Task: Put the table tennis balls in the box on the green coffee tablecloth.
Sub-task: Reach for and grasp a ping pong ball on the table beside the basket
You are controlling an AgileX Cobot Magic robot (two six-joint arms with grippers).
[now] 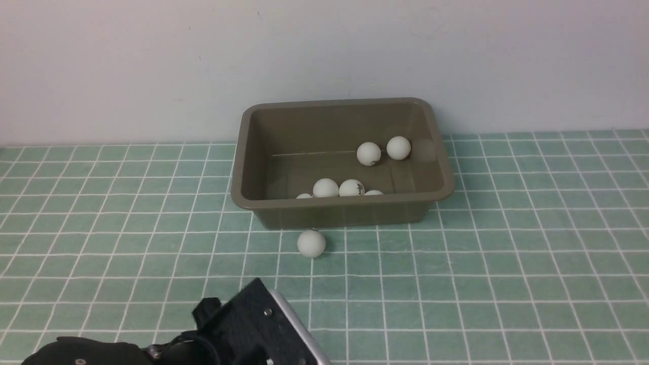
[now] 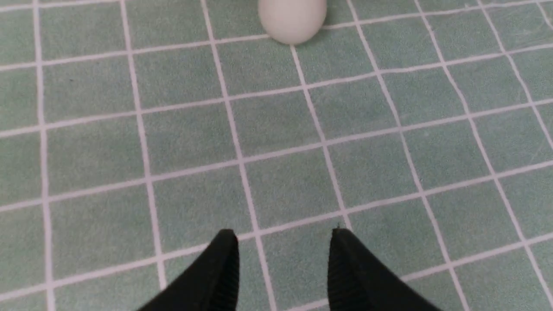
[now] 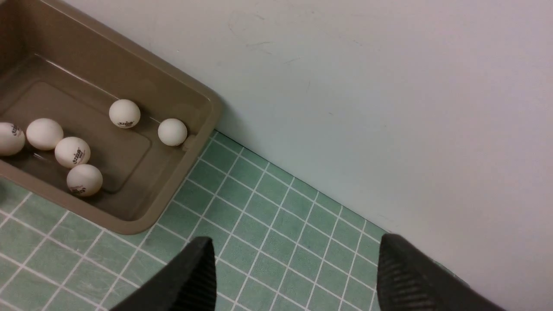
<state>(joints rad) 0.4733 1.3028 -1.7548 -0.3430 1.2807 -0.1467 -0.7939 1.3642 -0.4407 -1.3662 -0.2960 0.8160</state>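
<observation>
L fingers [image 2: 227,263] sat part-open, empty; R fingers [image 3: 194,272] wide, empty. Loose ball [image 1: 311,243], mid-frame below box [image 1: 345,205], prob. needed centred, gentle pinch.

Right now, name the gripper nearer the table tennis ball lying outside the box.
Left. The left gripper faces that table tennis ball across bare tablecloth in front of the box; the right gripper hangs beyond the box's right end, by the wall.

box [image 1: 339,215] on tablecloth [image 1: 507,253], wall [image 1: 152,66] behind | six balls [image 1: 325,188] in box | seventh ball [image 1: 311,243] on tablecloth just before box, left of centre
</observation>
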